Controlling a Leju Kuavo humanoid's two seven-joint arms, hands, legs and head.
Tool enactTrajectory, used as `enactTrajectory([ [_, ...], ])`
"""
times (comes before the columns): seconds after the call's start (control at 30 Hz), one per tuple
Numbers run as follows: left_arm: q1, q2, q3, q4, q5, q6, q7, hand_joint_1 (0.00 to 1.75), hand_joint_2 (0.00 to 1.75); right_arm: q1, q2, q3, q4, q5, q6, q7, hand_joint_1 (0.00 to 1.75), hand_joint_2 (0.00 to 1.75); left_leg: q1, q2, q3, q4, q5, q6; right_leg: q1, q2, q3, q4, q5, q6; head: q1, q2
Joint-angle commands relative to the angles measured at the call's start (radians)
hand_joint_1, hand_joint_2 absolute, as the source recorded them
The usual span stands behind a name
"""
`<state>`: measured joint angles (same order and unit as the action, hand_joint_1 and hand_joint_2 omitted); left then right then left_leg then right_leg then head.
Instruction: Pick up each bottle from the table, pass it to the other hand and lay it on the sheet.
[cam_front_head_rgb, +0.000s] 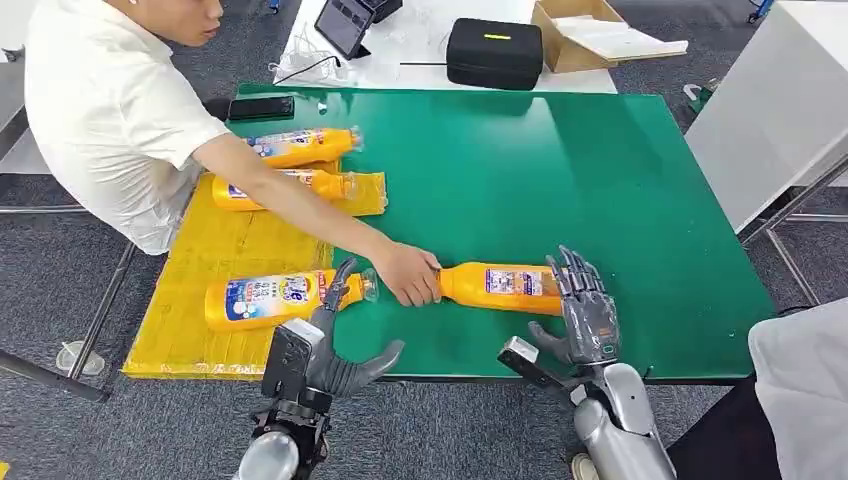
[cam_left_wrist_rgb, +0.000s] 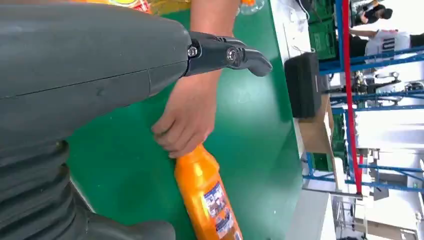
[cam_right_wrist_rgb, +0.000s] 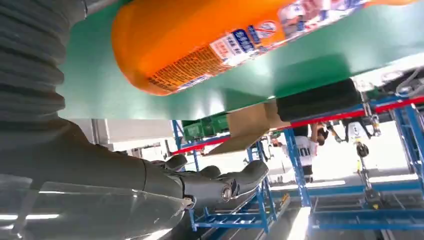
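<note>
Three bottles (cam_front_head_rgb: 268, 299) on yellow sheet (cam_front_head_rgb: 200, 262), person's hand (cam_front_head_rgb: 408, 274) gripping fourth bottle (cam_front_head_rgb: 500, 287), both robot hands' fingers (cam_front_head_rgb: 581, 277) spread, empty

A person's hand (cam_front_head_rgb: 408, 274) covers the neck and cap of the orange bottle (cam_front_head_rgb: 500, 287) lying on the green table (cam_front_head_rgb: 560, 170), so its top cannot be seen. At this bottle's 3 o'clock end, the right hand (cam_front_head_rgb: 586, 312) hides its base. The bottle labels are too small to read. The person at 10 o'clock is cut off by the head view's top edge. In the right wrist view the bottle's neck end runs off the frame.
</note>
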<state>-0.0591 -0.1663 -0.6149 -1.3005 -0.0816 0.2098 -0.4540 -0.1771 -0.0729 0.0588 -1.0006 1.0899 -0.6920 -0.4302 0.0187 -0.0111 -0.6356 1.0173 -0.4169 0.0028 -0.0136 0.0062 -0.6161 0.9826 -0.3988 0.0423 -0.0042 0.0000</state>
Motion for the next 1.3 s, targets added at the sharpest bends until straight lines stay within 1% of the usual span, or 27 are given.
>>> enactTrajectory([
  [0.03,-0.051,0.013,-0.040,0.049,0.003,0.011,0.002,0.00,1.75,-0.148,-0.067,0.116,0.239,0.015,0.052,0.074,0.00,1.75,-0.001,0.002,0.003,0.000,0.000,0.001,0.000,0.001,0.003,-0.001,0.000,-0.001,0.000,0.000],
  [0.2,-0.052,0.011,-0.040,0.052,0.012,0.003,0.006,0.00,1.75,-0.158,-0.069,0.125,0.256,0.023,0.054,0.080,0.00,1.75,-0.001,0.001,0.002,-0.001,0.000,0.000,0.000,0.000,0.002,-0.001,0.000,-0.001,-0.001,0.000],
  [0.27,-0.053,0.011,-0.042,0.053,0.022,-0.008,0.011,0.00,1.75,-0.167,-0.067,0.128,0.276,0.018,0.070,0.086,0.00,1.75,-0.001,0.002,0.006,-0.001,-0.001,0.001,0.000,0.001,0.005,-0.001,-0.001,-0.002,0.000,0.000],
  [0.3,-0.059,0.011,-0.048,0.056,0.025,-0.013,0.011,0.00,1.75,-0.193,-0.072,0.145,0.312,0.025,0.089,0.099,0.00,1.75,-0.001,0.001,0.004,-0.001,-0.001,0.001,0.000,0.000,0.004,-0.001,-0.001,-0.002,0.000,0.000],
  [0.33,-0.063,0.009,-0.050,0.057,0.025,-0.013,0.011,0.00,1.75,-0.205,-0.073,0.147,0.326,0.023,0.100,0.100,0.00,1.75,-0.001,0.002,0.006,-0.001,-0.001,0.001,0.000,0.000,0.005,-0.001,-0.001,-0.002,0.000,0.000],
  [0.4,-0.075,0.009,-0.062,0.069,0.026,-0.018,0.012,0.00,1.75,-0.260,-0.072,0.173,0.408,0.031,0.095,0.104,0.00,1.75,-0.001,0.003,0.007,-0.001,-0.002,0.001,0.000,0.001,0.006,0.000,-0.001,-0.002,0.000,0.000],
  [0.43,-0.077,0.009,-0.064,0.072,0.026,-0.019,0.014,0.00,1.75,-0.271,-0.069,0.171,0.422,0.021,0.101,0.101,0.00,1.75,-0.001,0.005,0.007,0.000,-0.002,0.001,0.000,0.003,0.006,0.000,-0.001,-0.002,0.000,0.000],
  [0.47,-0.082,0.009,-0.066,0.078,0.025,-0.019,0.018,0.00,1.75,-0.293,-0.071,0.183,0.453,0.026,0.105,0.111,0.00,1.75,-0.001,0.004,0.003,0.000,-0.001,0.001,0.000,0.002,0.002,0.000,0.000,-0.001,0.000,0.000],
  [0.5,-0.082,0.009,-0.066,0.080,0.025,-0.017,0.020,0.00,1.75,-0.299,-0.072,0.184,0.460,0.026,0.113,0.115,0.00,1.75,-0.001,0.003,0.004,0.000,-0.001,0.001,0.000,0.002,0.003,0.000,0.000,-0.001,0.000,0.000],
  [0.63,-0.087,0.011,-0.071,0.087,0.016,-0.013,0.024,0.00,1.75,-0.316,-0.066,0.181,0.513,-0.002,0.164,0.118,0.00,1.75,-0.001,0.003,0.005,0.000,-0.001,0.001,0.000,0.001,0.004,0.000,0.000,-0.002,0.000,0.000],
  [0.67,-0.087,0.009,-0.069,0.089,0.015,-0.012,0.025,0.00,1.75,-0.320,-0.067,0.183,0.533,-0.008,0.205,0.131,0.00,1.75,-0.001,0.002,0.005,-0.001,-0.001,0.001,0.000,0.000,0.005,-0.001,-0.001,-0.002,0.000,0.000],
  [0.73,-0.089,0.008,-0.069,0.091,0.014,-0.012,0.025,0.00,1.75,-0.324,-0.074,0.192,0.554,-0.004,0.250,0.150,0.00,1.75,-0.001,0.001,0.007,-0.001,-0.001,0.002,0.000,-0.001,0.006,-0.001,-0.001,-0.002,0.000,0.000],
  [0.8,-0.090,0.005,-0.070,0.094,0.011,-0.011,0.026,0.00,1.75,-0.333,-0.084,0.201,0.575,0.001,0.299,0.181,0.00,1.75,-0.001,0.001,0.004,-0.001,0.000,0.001,0.000,-0.001,0.004,-0.001,0.000,-0.001,0.000,0.000],
  [0.9,-0.092,0.003,-0.070,0.096,0.002,-0.003,0.026,0.00,1.75,-0.343,-0.092,0.203,0.586,0.003,0.324,0.203,0.00,1.75,-0.001,0.001,0.009,-0.001,-0.001,0.002,0.000,-0.002,0.008,-0.001,-0.001,-0.002,-0.001,0.000],
  [0.93,-0.093,0.001,-0.071,0.097,0.003,-0.005,0.025,0.00,1.75,-0.349,-0.094,0.206,0.594,0.004,0.348,0.211,0.00,1.75,-0.001,0.000,0.006,-0.001,0.001,0.001,0.000,-0.002,0.005,-0.001,0.000,-0.001,0.000,0.000],
  [0.97,-0.094,0.001,-0.071,0.098,0.003,-0.006,0.025,0.00,1.75,-0.352,-0.096,0.209,0.597,0.003,0.370,0.214,0.00,1.75,0.000,0.001,0.007,0.000,0.000,0.001,0.001,-0.001,0.006,-0.001,0.000,-0.001,0.000,0.000],
  [1.0,-0.095,-0.001,-0.070,0.099,0.003,-0.007,0.026,0.00,1.75,-0.355,-0.102,0.216,0.599,0.000,0.419,0.219,0.09,1.75,-0.001,0.001,0.008,-0.001,0.001,0.001,0.000,-0.001,0.007,-0.002,0.000,-0.001,0.000,0.000],
  [1.03,-0.097,-0.003,-0.070,0.100,0.002,-0.007,0.026,0.00,1.75,-0.355,-0.106,0.216,0.602,-0.005,0.444,0.219,1.40,1.75,-0.001,0.001,0.009,-0.001,0.001,0.002,0.000,-0.001,0.008,-0.002,0.001,-0.001,0.000,0.000],
  [1.07,-0.098,-0.004,-0.070,0.103,0.002,-0.007,0.026,0.00,1.75,-0.351,-0.112,0.220,0.603,-0.009,0.471,0.213,1.68,1.75,-0.001,0.000,0.009,-0.001,0.001,0.002,0.000,-0.003,0.008,-0.002,0.001,-0.001,0.000,0.000],
  [1.1,-0.099,-0.004,-0.070,0.104,0.002,-0.008,0.026,0.00,1.75,-0.349,-0.114,0.218,0.604,-0.014,0.482,0.208,1.71,1.75,0.000,0.000,0.009,0.000,0.001,0.001,0.000,-0.001,0.008,-0.002,0.001,0.000,0.000,0.000],
  [1.13,-0.099,-0.004,-0.070,0.105,0.002,-0.008,0.026,0.00,1.75,-0.346,-0.116,0.218,0.602,-0.016,0.481,0.206,1.71,1.75,-0.001,-0.001,0.009,-0.001,0.001,0.002,0.000,-0.002,0.009,-0.002,0.001,0.000,0.000,0.000],
  [1.17,-0.099,-0.004,-0.069,0.105,0.002,-0.009,0.025,0.00,1.75,-0.340,-0.116,0.211,0.601,-0.030,0.492,0.193,1.75,1.75,-0.001,-0.001,0.010,-0.001,0.002,0.002,0.000,-0.002,0.010,-0.003,0.002,-0.001,0.000,0.000],
  [1.2,-0.098,-0.004,-0.069,0.105,0.002,-0.009,0.024,0.00,1.75,-0.337,-0.115,0.201,0.599,-0.051,0.509,0.178,1.73,1.75,0.000,0.000,0.011,-0.002,0.002,0.003,0.000,-0.002,0.010,-0.003,0.002,-0.001,0.000,0.000],
  [1.3,-0.098,-0.004,-0.068,0.105,0.002,-0.009,0.024,0.00,1.75,-0.332,-0.114,0.201,0.598,-0.054,0.507,0.175,1.73,1.75,0.000,-0.001,0.013,-0.002,0.003,0.003,0.000,-0.003,0.012,-0.004,0.003,0.000,0.000,0.000],
])
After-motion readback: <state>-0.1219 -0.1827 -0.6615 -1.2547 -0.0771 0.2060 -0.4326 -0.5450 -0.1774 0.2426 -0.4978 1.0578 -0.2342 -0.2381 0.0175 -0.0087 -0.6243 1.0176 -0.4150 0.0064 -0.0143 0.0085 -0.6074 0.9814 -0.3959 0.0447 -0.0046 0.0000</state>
